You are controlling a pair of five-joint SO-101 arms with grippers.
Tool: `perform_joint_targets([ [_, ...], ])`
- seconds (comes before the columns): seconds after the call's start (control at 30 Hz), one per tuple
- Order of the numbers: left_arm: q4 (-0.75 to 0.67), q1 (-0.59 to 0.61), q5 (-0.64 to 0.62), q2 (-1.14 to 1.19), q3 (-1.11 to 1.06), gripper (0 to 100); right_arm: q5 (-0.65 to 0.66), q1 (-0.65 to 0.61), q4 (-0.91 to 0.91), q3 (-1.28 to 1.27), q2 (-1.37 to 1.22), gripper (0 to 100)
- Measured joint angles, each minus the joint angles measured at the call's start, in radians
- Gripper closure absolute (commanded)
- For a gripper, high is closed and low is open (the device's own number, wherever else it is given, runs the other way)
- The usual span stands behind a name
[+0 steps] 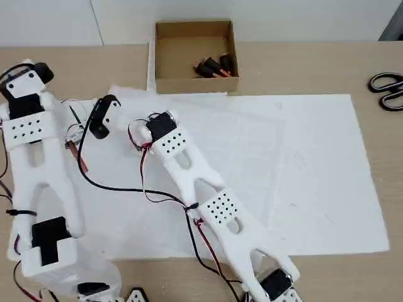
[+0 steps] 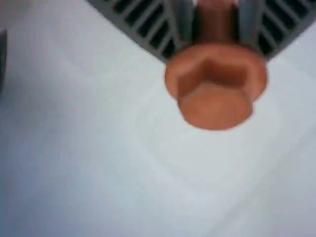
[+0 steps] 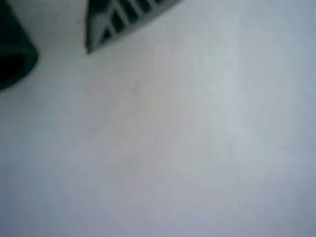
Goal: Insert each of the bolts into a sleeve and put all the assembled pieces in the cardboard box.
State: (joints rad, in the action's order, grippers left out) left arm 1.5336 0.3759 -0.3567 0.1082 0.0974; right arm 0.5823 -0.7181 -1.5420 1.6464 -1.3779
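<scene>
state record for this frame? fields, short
left end effector: shut on bolt, above paper
bolt: orange, hex head sticking out past the fingers
box: beyond the paper's far edge, open
assembled pieces: in the box, at its right side
scissors: far right, off the paper

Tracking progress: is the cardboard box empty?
No, several dark assembled pieces with orange ends lie in one corner of the cardboard box.
</scene>
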Motion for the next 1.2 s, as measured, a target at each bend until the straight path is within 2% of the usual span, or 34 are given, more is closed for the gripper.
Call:
perform_joint_targets([
  [0.17, 0.000, 0.021, 0.000, 0.000, 0.000, 100, 0.002, 0.008, 0.014, 0.006, 0.000, 94.3],
  [0.77, 0.000, 0.037, 0.000, 0.000, 0.000, 100, -0.068, 0.044, 0.014, 0.011, 0.000, 95.0],
  [1.03, -0.002, 0.037, 0.000, 0.000, 0.000, 100, -0.147, 0.097, 0.000, 0.008, 0.025, 95.3],
  [1.2, -0.002, 0.037, 0.000, 0.000, 0.000, 100, -0.212, 0.146, -0.015, 0.008, 0.049, 99.3],
])
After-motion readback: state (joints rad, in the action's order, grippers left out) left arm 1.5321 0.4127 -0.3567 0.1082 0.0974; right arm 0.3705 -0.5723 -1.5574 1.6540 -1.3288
